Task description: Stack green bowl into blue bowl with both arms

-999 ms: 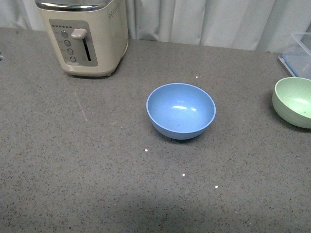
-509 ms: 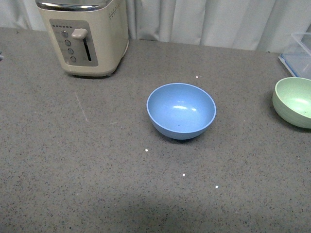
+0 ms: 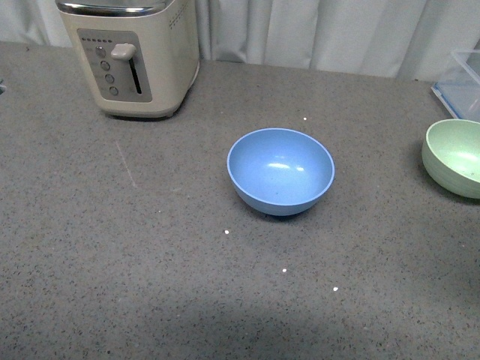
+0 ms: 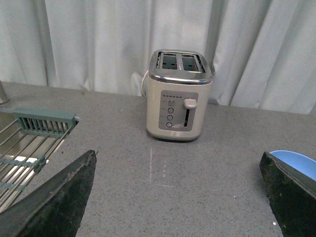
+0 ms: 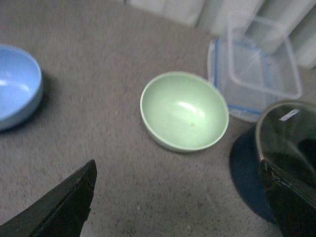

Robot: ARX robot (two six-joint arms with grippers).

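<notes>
The blue bowl (image 3: 280, 170) stands upright and empty in the middle of the grey counter. It also shows in the right wrist view (image 5: 17, 86) and as a sliver in the left wrist view (image 4: 295, 163). The green bowl (image 3: 454, 157) stands upright and empty at the right edge, cut off by the frame; the right wrist view shows it whole (image 5: 184, 110). My right gripper (image 5: 180, 207) is open and empty, short of the green bowl. My left gripper (image 4: 180, 197) is open and empty over bare counter, facing the toaster. Neither arm shows in the front view.
A cream toaster (image 3: 131, 54) stands at the back left. A clear plastic container (image 5: 256, 73) with blue trim lies behind the green bowl. A dark glass bowl (image 5: 291, 140) sits beside the green bowl. A wire rack (image 4: 29, 143) lies left of the left gripper. Curtains hang behind.
The front view has shifted very slightly; both bowls stay where they were.
</notes>
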